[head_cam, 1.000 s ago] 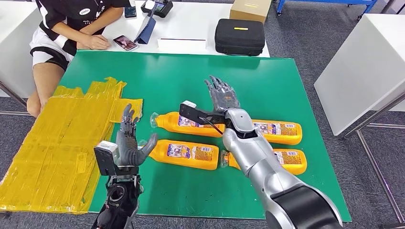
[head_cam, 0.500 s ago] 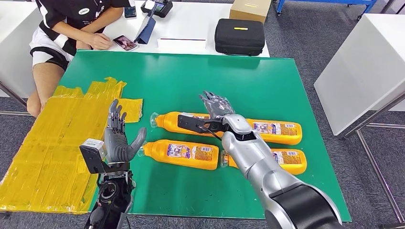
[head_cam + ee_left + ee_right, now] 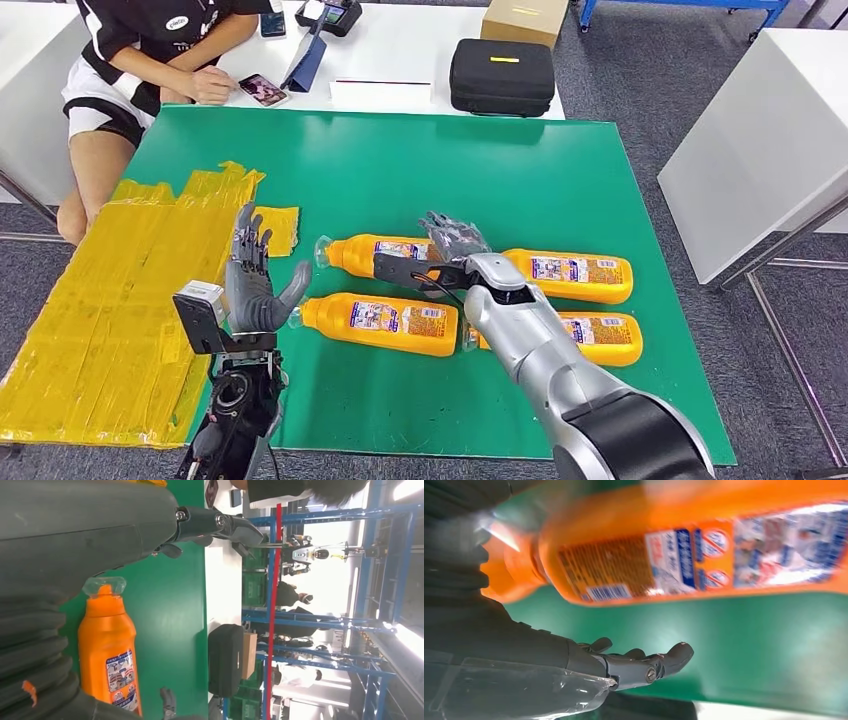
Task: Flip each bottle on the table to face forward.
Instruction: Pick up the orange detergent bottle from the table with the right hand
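1. The green table (image 3: 560, 160) carries four orange bottles, all lying on their sides in two rows, so each can be rolled over in place. Their printed back labels with barcodes face up, which I judge is why they need turning.
2. A yellow sheet (image 3: 120, 290) lies crumpled over the table's left part, well apart from the right-hand bottles.
3. The right arm (image 3: 560, 370) reaches across the near row to the far one. It hides the neck of the near-right bottle (image 3: 605, 338) and the gap between the two far bottles.
4. The far-left bottle (image 3: 375, 255) lies with its clear cap pointing left. The right hand (image 3: 452, 240) lies on its base end, fingers reaching past its far side, seemingly placed to roll it. The fingers have not closed on it: the head view shows only the back of the hand, but the right wrist view shows extended fingers beside a blurred bottle.
5. The far-right bottle (image 3: 575, 275) lies free.
6. The near-left bottle (image 3: 385, 322) lies with its cap just beside the left hand's thumb.
7. The left hand (image 3: 255, 285) stands upright with fingers apart, holding nothing, likely waiting for its turn.
8. In the left wrist view the hand covers much of that bottle.
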